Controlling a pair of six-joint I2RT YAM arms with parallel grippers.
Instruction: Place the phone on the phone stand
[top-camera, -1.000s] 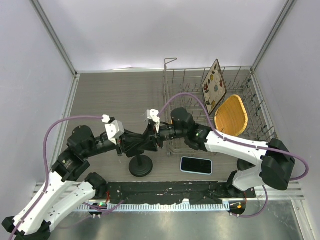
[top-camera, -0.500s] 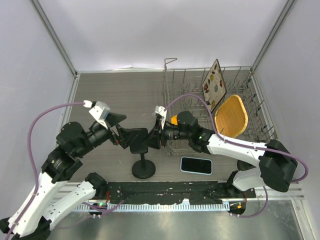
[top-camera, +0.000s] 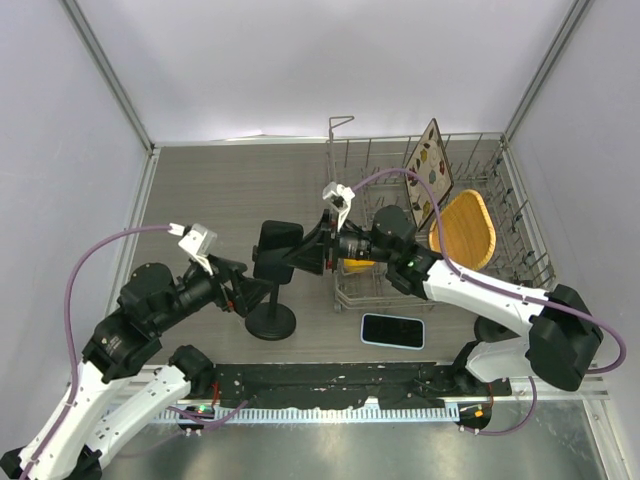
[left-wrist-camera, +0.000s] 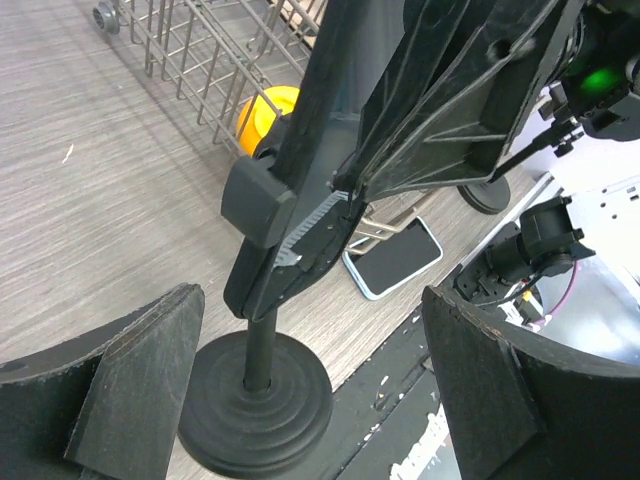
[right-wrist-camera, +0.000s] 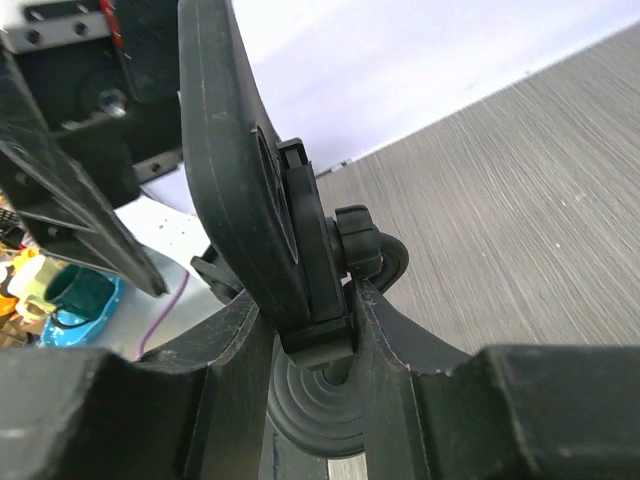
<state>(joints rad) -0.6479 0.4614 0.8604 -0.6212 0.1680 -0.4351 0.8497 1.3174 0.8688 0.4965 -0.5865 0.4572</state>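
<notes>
Phone (top-camera: 393, 330): flat on the table (top-camera: 220, 190), screen up, just right of the phone stand (top-camera: 271, 320) base.
Long axis: left to right, along the near edge.
Left gripper (top-camera: 243, 290): spread wide, empty, facing the stand's pole; the phone lies to its right, past the base.
Right gripper (top-camera: 310, 252): clamped on the stand's cradle; nearer the phone, but occupied.

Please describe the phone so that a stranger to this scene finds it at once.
Find the wire dish rack at the far right of the table. Just outside its near left corner, on the bare wood, the phone lies flat. Unlike the round-based black stand to its left, it is a thin dark rectangle with a light blue rim.
</notes>
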